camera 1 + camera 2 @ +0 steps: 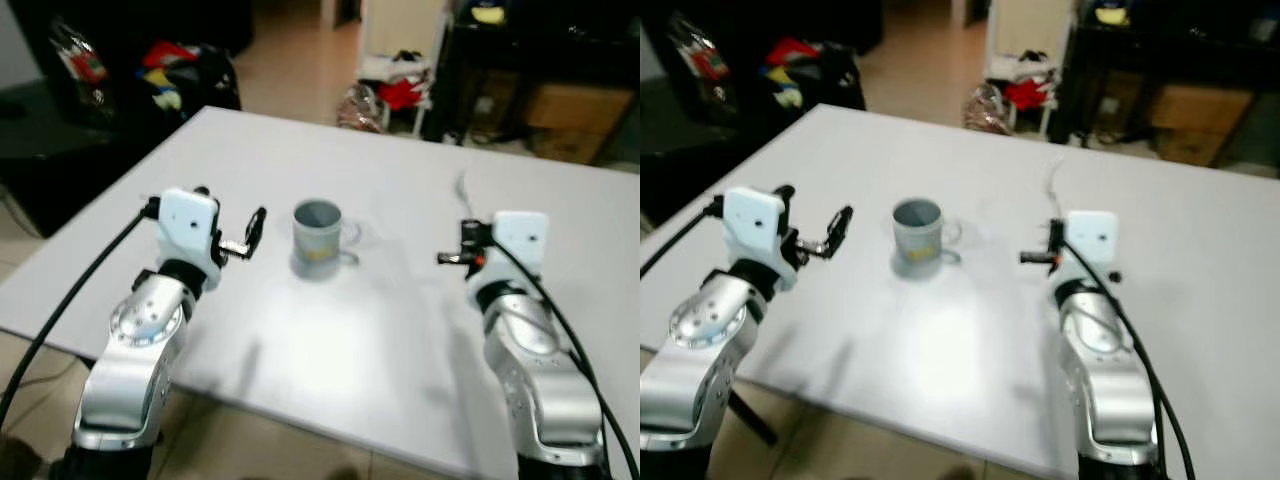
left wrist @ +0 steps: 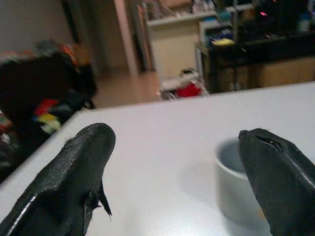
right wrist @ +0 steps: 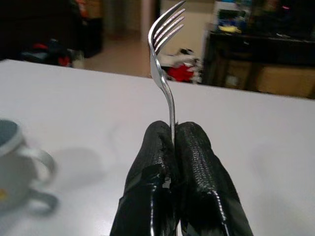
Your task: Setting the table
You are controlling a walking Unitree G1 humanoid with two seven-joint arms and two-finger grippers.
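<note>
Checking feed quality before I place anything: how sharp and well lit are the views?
Eye views: soft, mildly blurred, uneven light; mug casts a faint shadow on the table. Left wrist view: mug blurred. Right wrist view: fork and right gripper sharp, background soft.

I see a dark sofa (image 1: pixel 120 60) piled with red and yellow clothes far left | a heap of red and white laundry (image 1: pixel 385 95) on the tan tiled floor (image 1: pixel 290 70) | a brown cardboard box (image 1: pixel 570 120) under the black shelving unit (image 1: pixel 540 50).
</note>
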